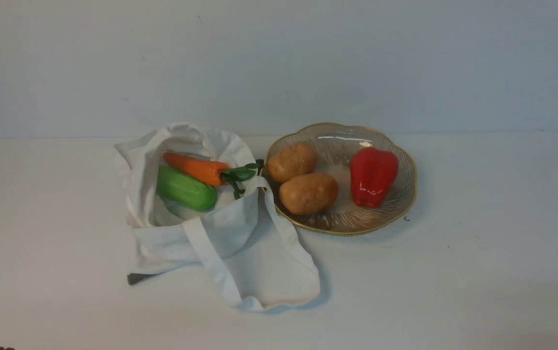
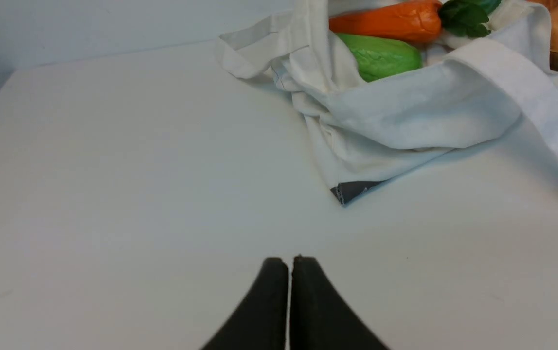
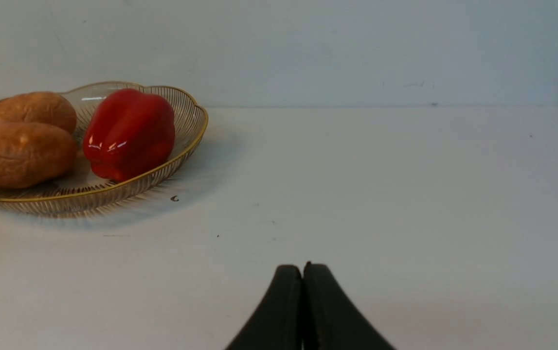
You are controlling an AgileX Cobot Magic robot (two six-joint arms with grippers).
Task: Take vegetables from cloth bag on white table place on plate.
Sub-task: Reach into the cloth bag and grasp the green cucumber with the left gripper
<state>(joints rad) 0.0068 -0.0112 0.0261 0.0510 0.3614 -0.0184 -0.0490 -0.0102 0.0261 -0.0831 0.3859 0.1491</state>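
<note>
1. You have the orange carrot and green cucumber in the mouth of the cloth bag, left of the plate.
2. On the plate you see 2 brown potatoes and 1 red pepper.
3. Nearer you than the plate, your left gripper and right gripper each have fingertips together.

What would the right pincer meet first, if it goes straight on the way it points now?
Probably only the white table's surface, then perhaps the wall; no object stands in line with the right pincer, though its height and tilt are unclear.
</note>
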